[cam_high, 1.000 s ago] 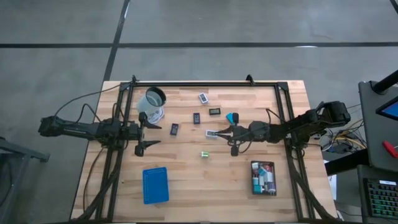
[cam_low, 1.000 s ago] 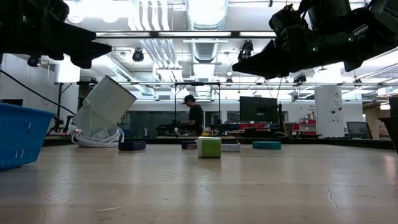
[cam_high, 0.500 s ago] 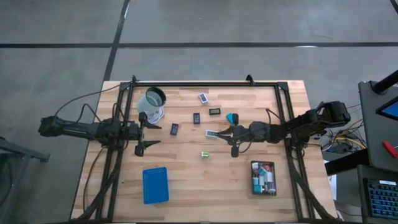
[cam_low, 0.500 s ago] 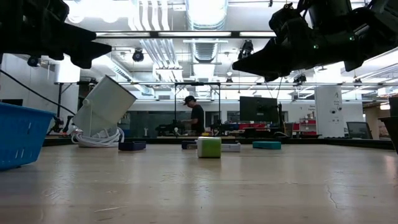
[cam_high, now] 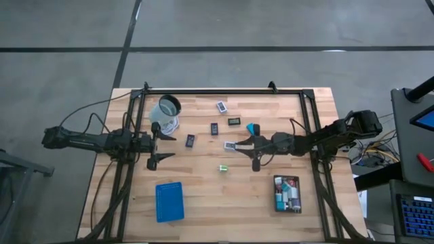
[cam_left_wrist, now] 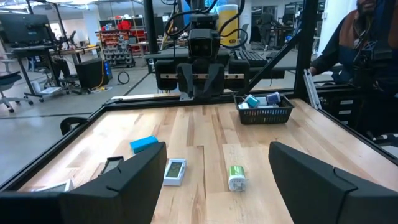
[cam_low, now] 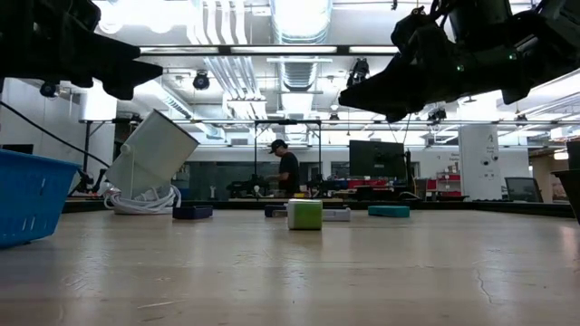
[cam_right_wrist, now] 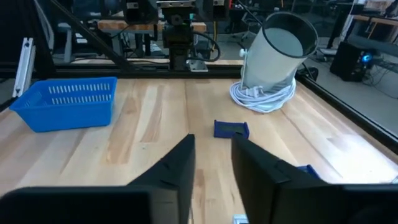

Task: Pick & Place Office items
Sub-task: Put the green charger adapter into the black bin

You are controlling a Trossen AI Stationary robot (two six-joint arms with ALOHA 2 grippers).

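1. The left gripper hovers over the left part of the table, fingers spread wide with nothing between them.
2. Just beyond it, at the far left, a clear round cup leans tilted on a coil of white cable.
3. The right gripper hangs above the middle-right of the table; in its wrist view the two fingers stand slightly parted, a narrow gap between them, gripping nothing visible.
4. A flat white rectangle lies just left of the right gripper's fingertips, and a teal block sits just beyond them.
5. A small green block lies alone near the table's centre, nearer than both grippers; the low view shows it upright.
6. Three dark flat rectangles are scattered in the middle: one close to the left gripper, one farther right, one farther still.
7. A white labelled piece lies near the far edge.
8. A black tray at the near right holds several white, teal and pink pieces.
9. A blue tray rests at the near left.
10. In the room behind, a person stands at a bench.
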